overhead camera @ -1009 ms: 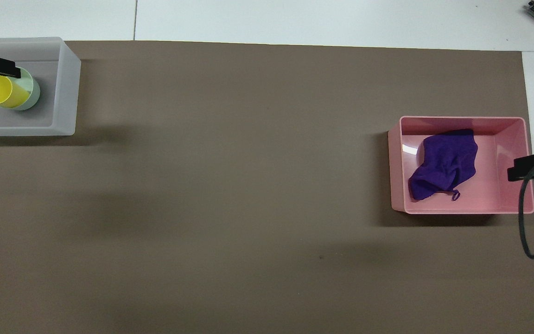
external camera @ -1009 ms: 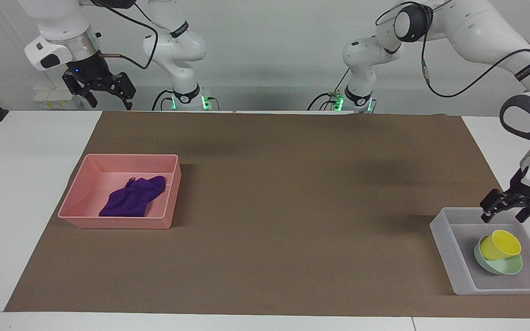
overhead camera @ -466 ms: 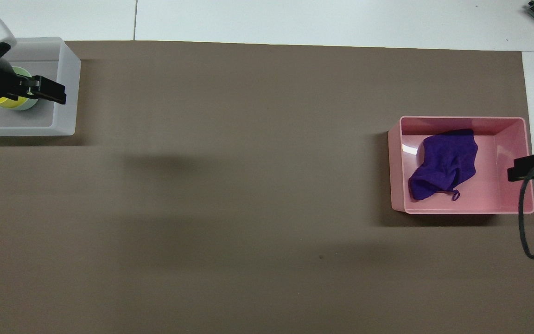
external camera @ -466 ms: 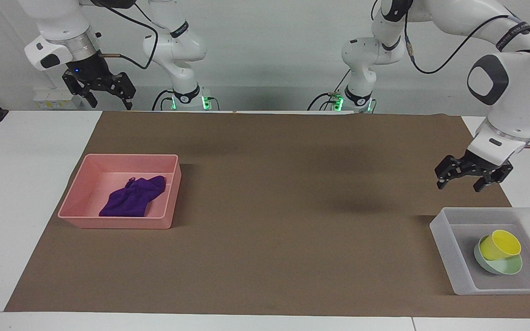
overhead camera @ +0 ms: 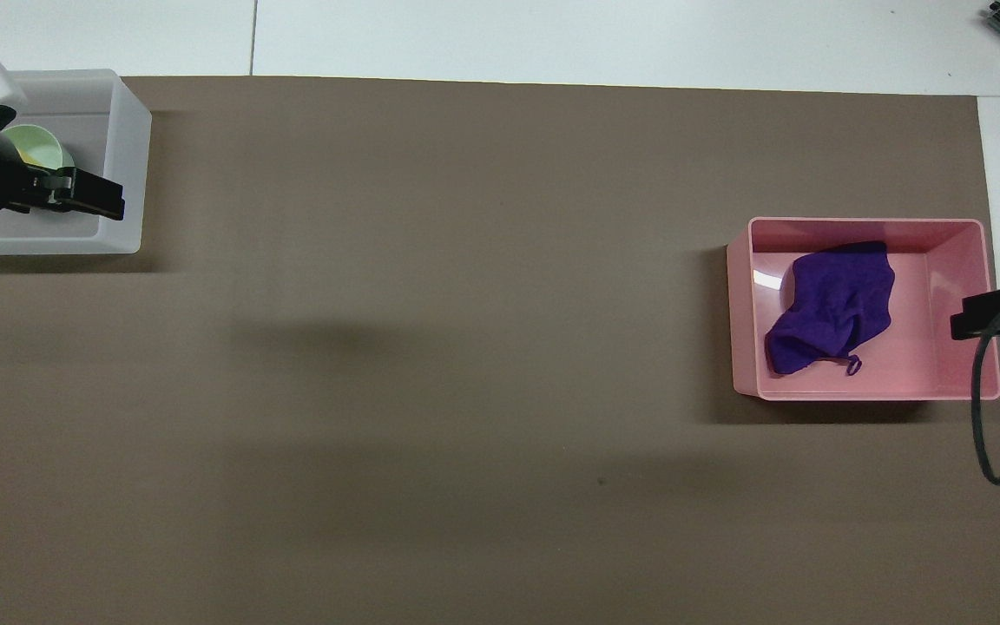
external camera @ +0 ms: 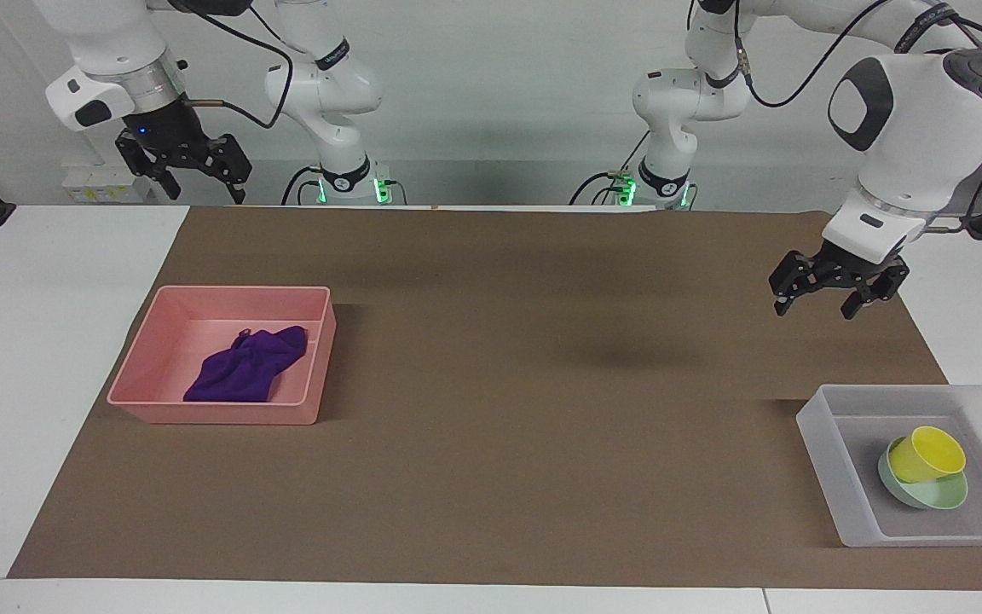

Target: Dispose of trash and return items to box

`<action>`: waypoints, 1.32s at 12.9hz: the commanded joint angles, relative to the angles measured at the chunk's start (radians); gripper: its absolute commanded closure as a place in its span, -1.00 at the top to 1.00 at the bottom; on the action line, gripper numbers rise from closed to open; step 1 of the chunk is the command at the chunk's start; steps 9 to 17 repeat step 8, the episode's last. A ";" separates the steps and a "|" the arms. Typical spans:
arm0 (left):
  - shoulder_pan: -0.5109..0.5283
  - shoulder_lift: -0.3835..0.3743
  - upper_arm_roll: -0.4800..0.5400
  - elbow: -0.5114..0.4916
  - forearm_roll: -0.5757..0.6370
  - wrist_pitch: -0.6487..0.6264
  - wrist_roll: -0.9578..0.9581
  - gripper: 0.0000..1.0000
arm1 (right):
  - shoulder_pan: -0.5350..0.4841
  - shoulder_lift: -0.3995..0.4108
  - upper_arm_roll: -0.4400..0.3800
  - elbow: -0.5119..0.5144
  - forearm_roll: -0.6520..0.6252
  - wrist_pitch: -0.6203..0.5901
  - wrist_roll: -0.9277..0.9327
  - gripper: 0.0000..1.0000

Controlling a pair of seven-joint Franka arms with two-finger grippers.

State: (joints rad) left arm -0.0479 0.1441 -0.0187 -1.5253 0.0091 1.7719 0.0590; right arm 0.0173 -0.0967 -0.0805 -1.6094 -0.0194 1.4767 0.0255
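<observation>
Left gripper [external camera: 832, 294]: ours hangs in the air, fingers spread, empty.
Right gripper [external camera: 188, 173]: we hold it raised, open, waiting.

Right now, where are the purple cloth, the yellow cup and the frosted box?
purple cloth [external camera: 245, 368]: facing view, middle of the folds, inside the pink bin [external camera: 150, 328].
yellow cup [external camera: 927, 455]: facing view, its side wall, resting in the mint-green bowl [external camera: 943, 497].
frosted box [external camera: 823, 440]: facing view, its end wall.

Deep-purple cloth [external camera: 246, 365] in a pink bin [external camera: 150, 358]. Yellow cup [external camera: 927, 454] on a pale mint-green bowl [external camera: 934, 497], inside a frosted whitish box [external camera: 823, 452]. Brown mat [external camera: 491, 341] over a white counter [external camera: 39, 298]. Both claws black.
</observation>
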 commanded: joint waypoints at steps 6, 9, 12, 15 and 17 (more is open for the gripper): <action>-0.006 -0.146 0.005 -0.116 0.009 -0.081 0.002 1.00 | -0.011 -0.029 0.002 -0.035 0.001 0.019 -0.001 1.00; -0.007 -0.144 0.006 -0.116 0.009 -0.075 0.004 1.00 | -0.013 -0.029 0.001 -0.037 0.001 0.019 -0.002 1.00; -0.007 -0.144 0.006 -0.116 0.009 -0.075 0.004 1.00 | -0.013 -0.029 0.001 -0.037 0.001 0.019 -0.002 1.00; -0.007 -0.144 0.006 -0.116 0.009 -0.075 0.004 1.00 | -0.013 -0.029 0.001 -0.037 0.001 0.019 -0.002 1.00; -0.007 -0.144 0.006 -0.116 0.009 -0.075 0.004 1.00 | -0.013 -0.029 0.001 -0.037 0.001 0.019 -0.002 1.00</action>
